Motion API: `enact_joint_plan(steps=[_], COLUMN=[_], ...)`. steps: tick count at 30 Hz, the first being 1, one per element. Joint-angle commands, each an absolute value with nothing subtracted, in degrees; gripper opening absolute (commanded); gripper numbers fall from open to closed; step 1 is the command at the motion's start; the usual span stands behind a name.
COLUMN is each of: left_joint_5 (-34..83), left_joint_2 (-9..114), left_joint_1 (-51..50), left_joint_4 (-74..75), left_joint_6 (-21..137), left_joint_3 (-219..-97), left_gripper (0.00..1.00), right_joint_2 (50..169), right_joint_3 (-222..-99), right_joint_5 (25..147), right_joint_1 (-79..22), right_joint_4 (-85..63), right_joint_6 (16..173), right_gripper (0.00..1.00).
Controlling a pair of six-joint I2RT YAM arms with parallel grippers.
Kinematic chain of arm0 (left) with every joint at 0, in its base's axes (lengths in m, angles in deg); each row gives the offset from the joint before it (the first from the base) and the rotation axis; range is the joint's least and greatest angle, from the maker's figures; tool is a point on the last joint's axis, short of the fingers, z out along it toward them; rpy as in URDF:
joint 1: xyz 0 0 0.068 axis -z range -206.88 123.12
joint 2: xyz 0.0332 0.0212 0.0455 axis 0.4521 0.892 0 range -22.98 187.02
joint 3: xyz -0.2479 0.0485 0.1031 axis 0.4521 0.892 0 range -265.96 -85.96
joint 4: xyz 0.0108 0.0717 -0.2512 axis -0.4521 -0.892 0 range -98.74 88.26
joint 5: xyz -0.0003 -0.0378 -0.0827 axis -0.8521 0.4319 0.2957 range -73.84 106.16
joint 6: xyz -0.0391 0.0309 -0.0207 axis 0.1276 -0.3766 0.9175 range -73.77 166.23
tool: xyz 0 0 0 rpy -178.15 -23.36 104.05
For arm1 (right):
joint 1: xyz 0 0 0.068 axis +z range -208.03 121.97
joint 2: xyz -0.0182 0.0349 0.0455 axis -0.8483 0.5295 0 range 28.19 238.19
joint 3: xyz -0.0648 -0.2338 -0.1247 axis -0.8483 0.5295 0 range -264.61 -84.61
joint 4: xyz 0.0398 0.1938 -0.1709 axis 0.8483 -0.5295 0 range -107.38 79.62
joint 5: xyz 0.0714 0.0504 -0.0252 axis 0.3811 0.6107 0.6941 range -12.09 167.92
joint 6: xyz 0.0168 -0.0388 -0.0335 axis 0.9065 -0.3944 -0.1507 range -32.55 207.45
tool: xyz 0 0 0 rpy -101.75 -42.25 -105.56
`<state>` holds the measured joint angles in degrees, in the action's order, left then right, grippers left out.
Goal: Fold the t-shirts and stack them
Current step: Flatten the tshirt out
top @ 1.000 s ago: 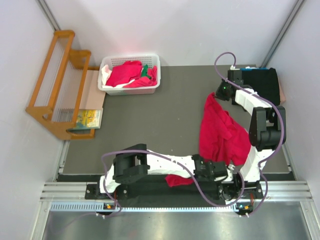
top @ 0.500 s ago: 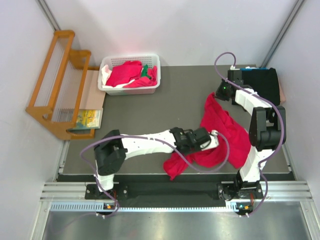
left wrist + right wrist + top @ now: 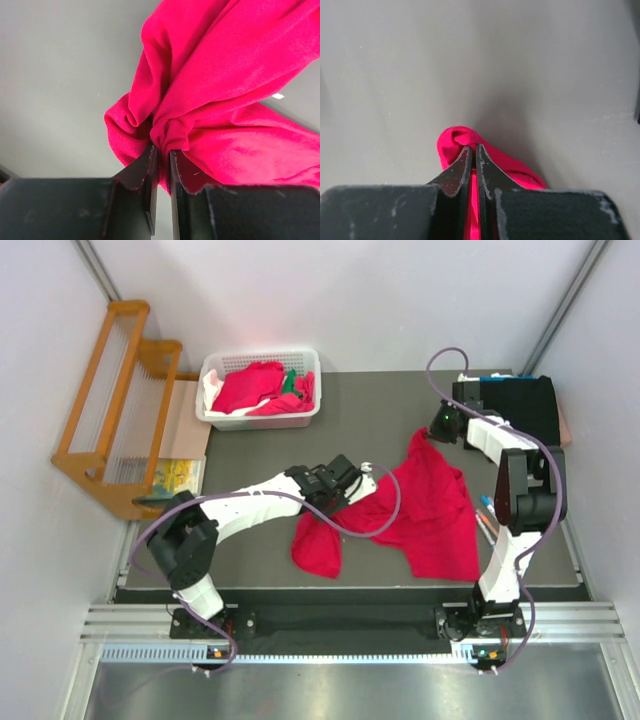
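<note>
A crimson red t-shirt [image 3: 420, 505] is stretched between both grippers over the dark table. My left gripper [image 3: 352, 483] is shut on a bunched edge of it [image 3: 172, 127] near the table's middle. My right gripper [image 3: 432, 430] is shut on its far corner [image 3: 457, 142] at the back right. A loose part of the shirt hangs down at the left [image 3: 318, 548]. More red, green and white t-shirts [image 3: 262, 387] lie in the white basket [image 3: 258, 420]. A black t-shirt [image 3: 528, 405] lies at the back right corner.
A wooden loom-like rack [image 3: 115, 405] stands at the left beside the table. A printed card [image 3: 172, 478] lies near it. Pens or small tools [image 3: 486, 523] lie at the table's right edge.
My left gripper has carried its edge of the red shirt from the near edge up and to the left, spreading the shirt out. My right gripper has stayed in place.
</note>
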<state>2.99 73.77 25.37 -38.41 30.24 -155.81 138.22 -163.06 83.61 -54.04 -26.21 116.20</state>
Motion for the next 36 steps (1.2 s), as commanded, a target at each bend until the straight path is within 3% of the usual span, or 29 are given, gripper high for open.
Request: enact_joint_plan(steps=[1,11,12,15,16,19,24,28,29,31,36], left_joint_5=[4.7,6.0,6.1,6.9,7.4,8.9,10.4,13.4,20.9,25.5,26.2], left_joint_2=[69.7,64.6,64.2,62.7,62.3,61.2,65.0,68.2,68.8,68.7,64.9], left_joint_1=[23.0,21.2,21.1,20.1,19.6,14.7,3.5,1.2,1.5,3.5,10.1], left_joint_4=[-38.7,-42.1,-42.3,-42.8,-42.6,-40.4,-38.8,-41.2,-44.2,-48.5,-48.2], left_joint_6=[28.2,27.2,27.1,26.1,25.2,23.6,20.9,23.3,24.4,28.6,31.4], left_joint_3=[-154.6,-152.9,-152.9,-152.6,-152.5,-152.1,-154.2,-156.6,-159.8,-161.7,-159.9], left_gripper=[0.17,0.25,0.28,0.64,0.68,0.66,0.43,0.36,0.37,0.52,0.63], right_joint_2=[139.2,143.4,144.4,147.3,147.7,148.6,149.2,148.8,148.5,148.2,148.2], right_joint_3=[-167.8,-175.8,-177.1,-180.5,-180.8,-180.4,-181.5,-181.4,-181.3,-180.6,-179.9], right_joint_5=[83.3,82.0,82.1,83.2,83.6,83.8,83.0,83.4,83.5,83.3,83.7], right_joint_1=[-54.4,-57.4,-57.5,-57.6,-57.5,-57.4,-57.6,-57.6,-57.6,-57.6,-57.5], right_joint_4=[-24.2,-26.5,-27.2,-29.4,-29.5,-28.9,-29.8,-29.9,-29.8,-29.5,-29.4], right_joint_6=[116.9,116.5,116.4,116.1,116.5,116.7,116.1,115.8,115.8,115.8,115.6], right_gripper=[0.0,0.0,0.0,0.0,0.0,0.0,0.0,0.0,0.0,0.0,0.0])
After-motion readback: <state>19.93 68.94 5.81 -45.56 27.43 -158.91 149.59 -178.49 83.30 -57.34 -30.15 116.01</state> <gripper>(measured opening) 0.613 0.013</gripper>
